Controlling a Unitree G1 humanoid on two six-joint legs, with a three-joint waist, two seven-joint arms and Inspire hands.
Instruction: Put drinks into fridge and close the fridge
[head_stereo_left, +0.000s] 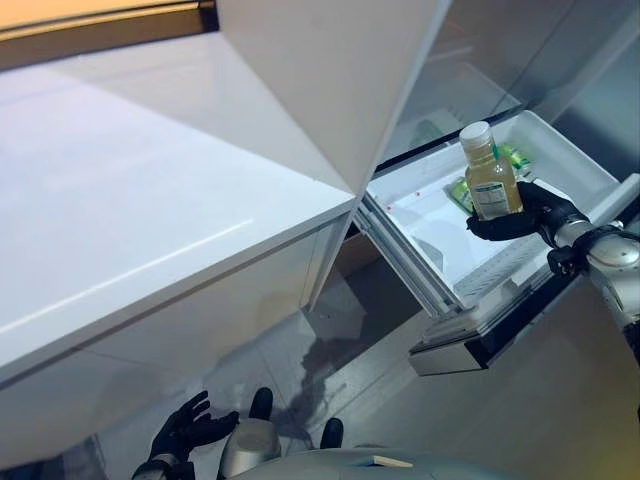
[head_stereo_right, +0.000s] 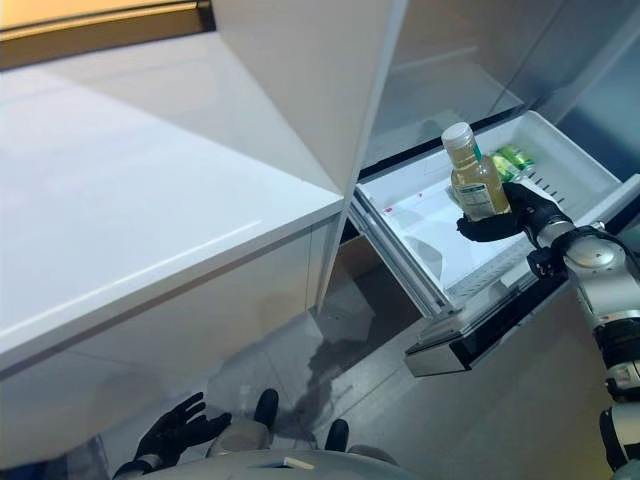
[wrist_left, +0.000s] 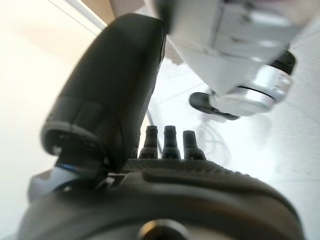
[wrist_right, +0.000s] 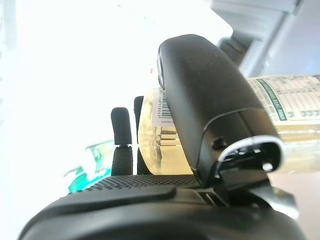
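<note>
Right eye view: right robot hand (head_stereo_right: 515, 215) curled round bottle (head_stereo_right: 474, 172) of yellow drink, white cap up, bottle upright, held over pulled-out white fridge drawer (head_stereo_right: 560, 150). Green drinks (head_stereo_right: 512, 160) lie in drawer just behind bottle. Right wrist view: thumb (wrist_right: 210, 105) pressed across bottle's label. Left robot hand (head_stereo_left: 190, 428) hangs low near floor, well apart from fridge, fingers spread, holding nothing. White bench (head_stereo_left: 150, 190) at left.
</note>
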